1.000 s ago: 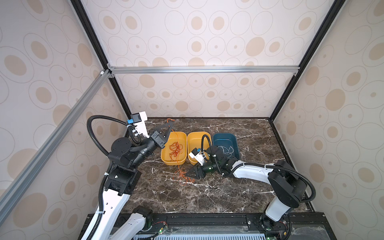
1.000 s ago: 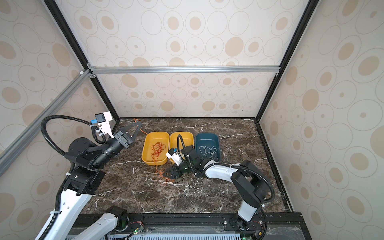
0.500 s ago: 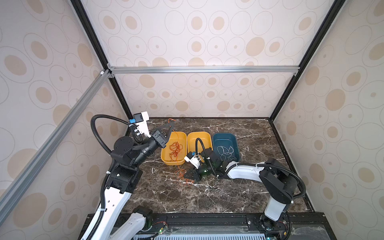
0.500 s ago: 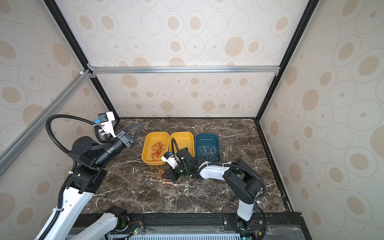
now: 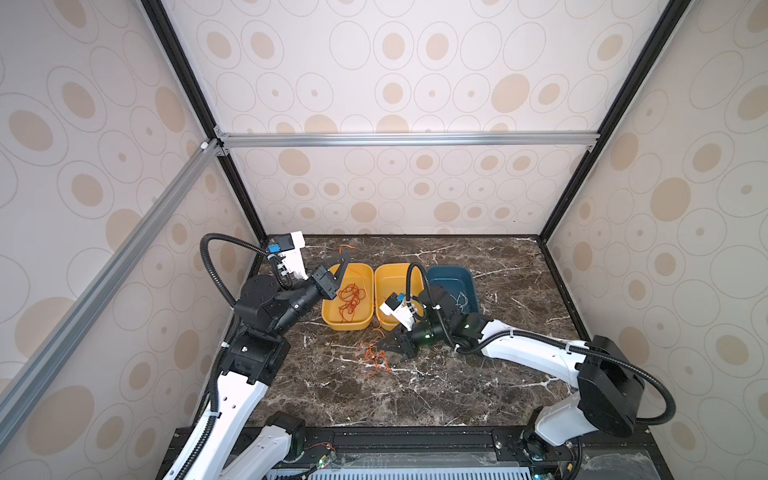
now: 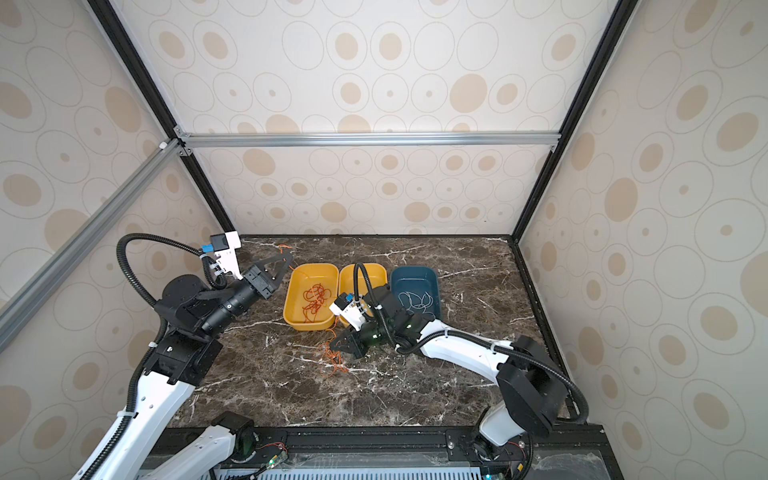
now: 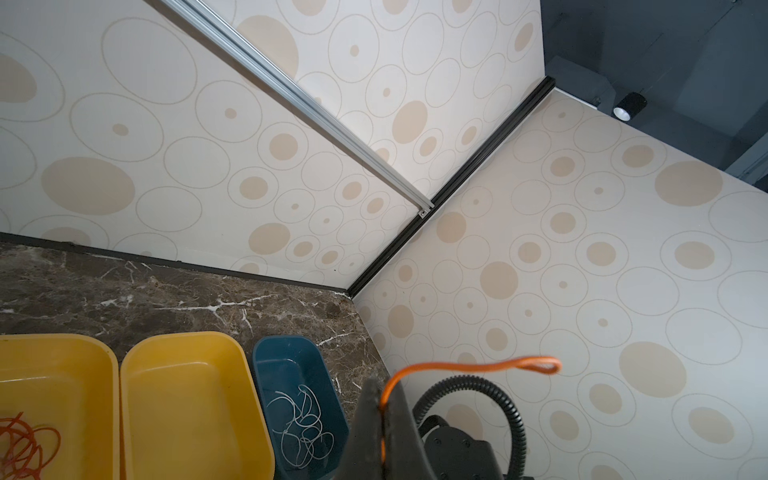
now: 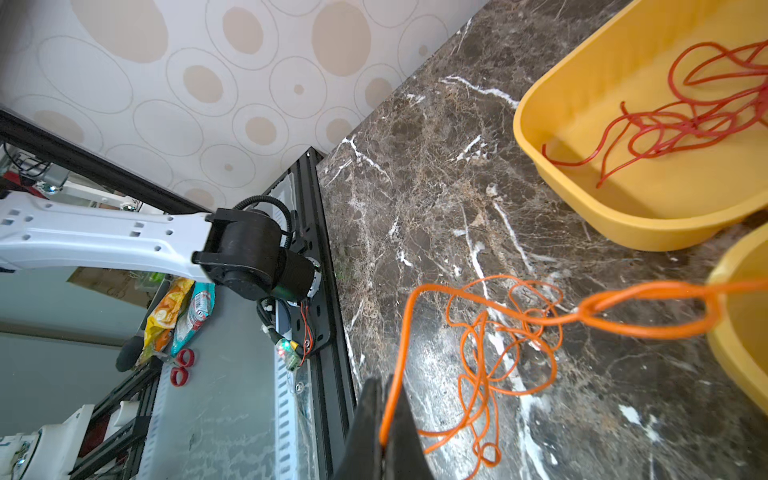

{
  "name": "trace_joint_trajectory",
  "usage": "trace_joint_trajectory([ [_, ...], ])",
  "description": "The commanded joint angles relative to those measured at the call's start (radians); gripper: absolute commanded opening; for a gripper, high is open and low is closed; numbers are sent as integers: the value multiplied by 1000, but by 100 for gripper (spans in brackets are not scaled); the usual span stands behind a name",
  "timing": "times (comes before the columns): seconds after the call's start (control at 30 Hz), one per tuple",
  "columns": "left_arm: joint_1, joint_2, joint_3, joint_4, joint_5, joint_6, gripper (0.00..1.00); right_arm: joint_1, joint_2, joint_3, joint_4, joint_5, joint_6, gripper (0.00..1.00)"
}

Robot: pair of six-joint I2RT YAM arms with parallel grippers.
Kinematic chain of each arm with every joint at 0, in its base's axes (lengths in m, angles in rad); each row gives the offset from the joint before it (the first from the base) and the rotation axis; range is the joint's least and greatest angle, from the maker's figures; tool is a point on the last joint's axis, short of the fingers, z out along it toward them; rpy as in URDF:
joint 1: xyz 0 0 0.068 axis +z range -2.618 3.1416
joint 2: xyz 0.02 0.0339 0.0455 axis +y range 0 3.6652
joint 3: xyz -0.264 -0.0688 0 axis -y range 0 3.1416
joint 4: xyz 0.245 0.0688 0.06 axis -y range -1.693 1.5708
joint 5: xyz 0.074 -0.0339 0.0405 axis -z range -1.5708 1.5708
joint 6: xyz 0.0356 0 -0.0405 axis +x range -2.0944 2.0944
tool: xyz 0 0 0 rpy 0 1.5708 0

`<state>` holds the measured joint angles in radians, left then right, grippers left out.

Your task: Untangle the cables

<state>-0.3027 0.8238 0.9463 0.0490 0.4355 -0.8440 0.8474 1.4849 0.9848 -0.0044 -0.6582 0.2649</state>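
Orange cables (image 5: 371,360) lie knotted on the table (image 5: 436,386) just before the middle yellow bin (image 5: 392,277); red cables (image 5: 351,297) sit in the left yellow bin (image 5: 347,326), white cables (image 5: 459,300) in the blue bin (image 5: 449,275). Right gripper (image 8: 384,415) pinches an orange strand (image 8: 400,353) at the heap, and left gripper (image 7: 380,405), raised, pinches another. Pulling apart could cinch the knot tighter, or the thin strand slips out.

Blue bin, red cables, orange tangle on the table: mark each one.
blue bin (image 6: 414,279): in a top view, bare far inner wall.
red cables (image 8: 693,123): right wrist view, where the strands cross.
orange tangle (image 8: 534,320): right wrist view, its central knot.
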Motion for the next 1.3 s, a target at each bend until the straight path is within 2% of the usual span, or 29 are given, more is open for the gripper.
trace_joint_trajectory([
  [0.0,8,-3,-15,35,1,25,0,-20,-52,22,-93,-16,-39,0],
  [0.2,8,9,-99,103,29,-7,0,-42,-129,-4,-136,-4,-31,0],
  [0.4,5,-4,-226,184,110,-68,0,-53,-177,-24,-200,19,-29,0],
  [0.67,-9,-92,-379,117,79,-77,0,-55,-177,-28,-350,57,-63,0],
  [0.77,-10,-121,-426,83,41,-77,0,-55,-148,-21,-380,76,-74,0],
  [0.87,-9,-136,-443,5,-47,-64,0,-54,-91,10,-393,60,-64,0],
  [1.03,-9,-172,-431,-241,-231,-44,0,-21,-19,43,-359,64,-43,0],
  [1.27,-10,-260,-478,-498,-461,-164,0,14,68,79,-332,57,-30,0],
])
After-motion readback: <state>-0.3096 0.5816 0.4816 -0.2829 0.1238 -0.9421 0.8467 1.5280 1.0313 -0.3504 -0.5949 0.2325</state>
